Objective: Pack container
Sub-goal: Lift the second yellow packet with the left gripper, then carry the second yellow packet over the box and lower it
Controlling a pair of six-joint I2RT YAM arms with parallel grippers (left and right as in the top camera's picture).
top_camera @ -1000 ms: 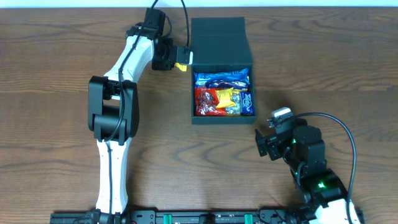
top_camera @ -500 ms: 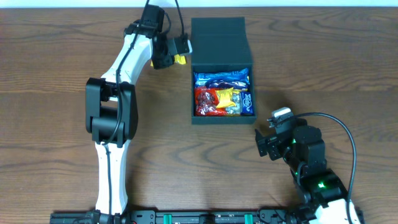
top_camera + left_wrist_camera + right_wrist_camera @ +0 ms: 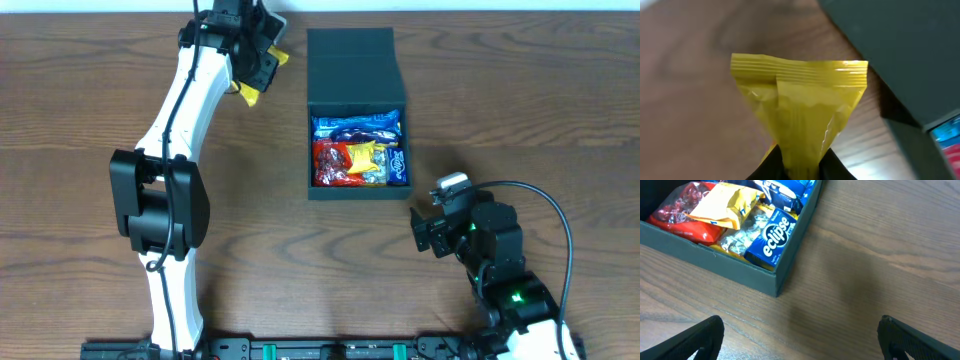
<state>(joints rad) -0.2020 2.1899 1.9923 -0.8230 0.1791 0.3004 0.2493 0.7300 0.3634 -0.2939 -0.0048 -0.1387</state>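
Dark teal square cardboard container (image 3: 355, 60), open: long axis 12–6, lid flap toward 12. Left gripper (image 3: 800, 167), at 10 o'clock, pinches a yellow foil packet (image 3: 800, 110); right gripper (image 3: 800, 337), at 5 o'clock, stands wide.

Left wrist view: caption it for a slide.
Left gripper pinches a yellow packet over the wooden table, beside the dark container.

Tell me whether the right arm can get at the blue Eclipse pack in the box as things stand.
Probably yes: the open right pincer sits just off the container's near corner, the lid is folded back, and the Eclipse pack lies uncovered against that wall.
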